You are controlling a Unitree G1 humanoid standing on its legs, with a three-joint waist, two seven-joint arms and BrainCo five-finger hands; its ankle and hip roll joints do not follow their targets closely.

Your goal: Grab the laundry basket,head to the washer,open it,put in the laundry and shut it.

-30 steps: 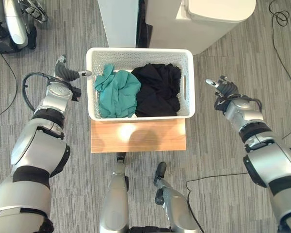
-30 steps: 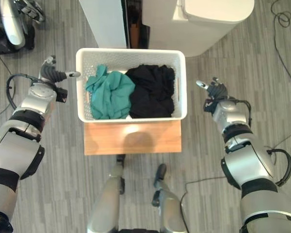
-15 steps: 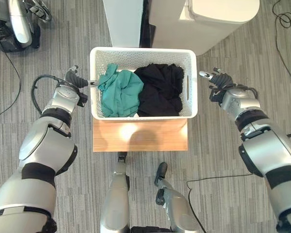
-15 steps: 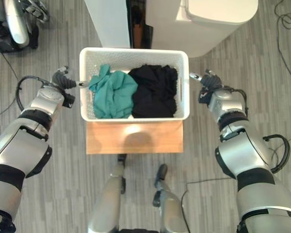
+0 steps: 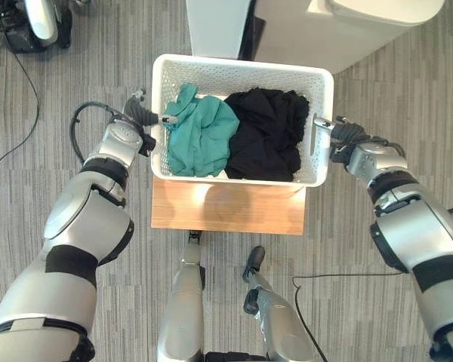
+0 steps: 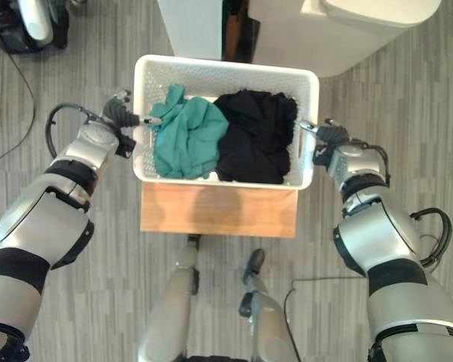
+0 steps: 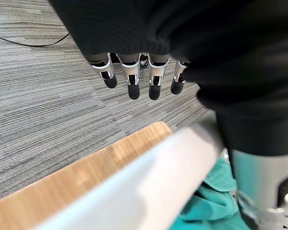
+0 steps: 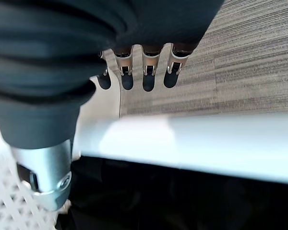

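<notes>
Both my hands sit at the short ends of the white laundry basket (image 5: 317, 162): my left hand (image 5: 140, 115) is against the left wall, its thumb reaching over the rim toward the clothes while the fingers (image 7: 130, 81) hang straight and loose outside, above the floor, gripping nothing. My right hand (image 5: 341, 133) is at the right wall by the slot handle, thumb lying over the rim and the fingers (image 8: 146, 72) likewise straight down on the outer side, so it is open too, touching the rim at most rather than clasping it. Inside the basket a teal garment (image 5: 202, 140) fills the left half and a black garment (image 5: 268, 136) the right half, the two bunched against each other. The basket rests on a low wooden table (image 5: 226, 210), whose near edge juts out toward me past the basket's front wall. Beyond the basket's far wall stands a white washer (image 5: 340, 26), with a white cabinet panel (image 5: 215, 26) beside it and a dark gap between them. Grey striped carpet (image 5: 53, 151) lies all around.
</notes>
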